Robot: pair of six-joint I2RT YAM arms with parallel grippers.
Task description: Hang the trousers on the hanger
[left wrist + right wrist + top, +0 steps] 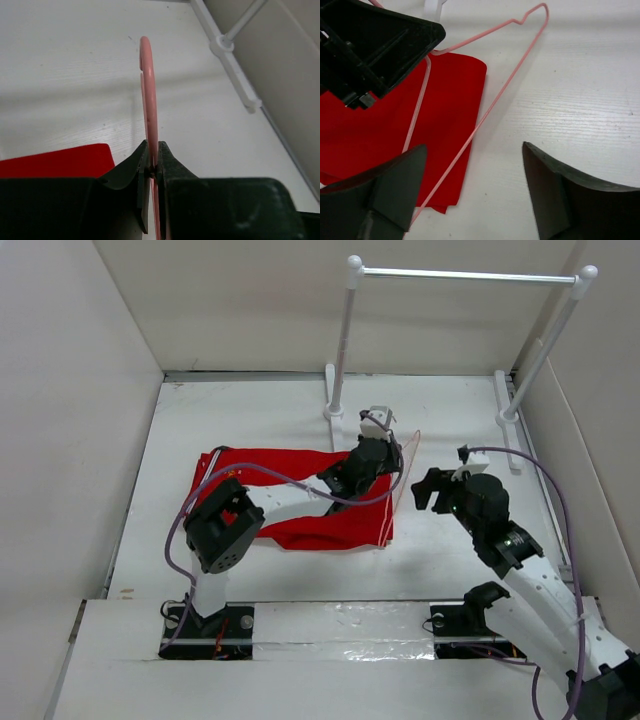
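Holding the thin pale pink wire hanger by its hook end, my left gripper has its fingers pinched together on the wire, which I see edge-on. My right gripper hangs with its fingers spread wide and nothing between them, just beside the hanger's long outer wire. The bright red folded cloth trousers lie flat on the white table, mid-left, with the hanger's triangle over their right-hand edge. I cannot tell whether any cloth passes through the triangle.

My worry is the pinch: a round wire in flat fingers can swivel, so the triangle may swing or slip if I lift fast. If the cloth is only underneath, lifting brings the hanger away bare. The right fingers sit near the wire but short of it, and well above the cloth, so shutting them now would grab neither. The left arm's purple cable trails across the trousers and could catch them.

For room, I have bare table to the right of the trousers and towards the back. The white-posted rack with its silver bar stands behind, one post just beyond the left gripper, its right foot near my right arm — both edges to respect. The left wall is well apart.
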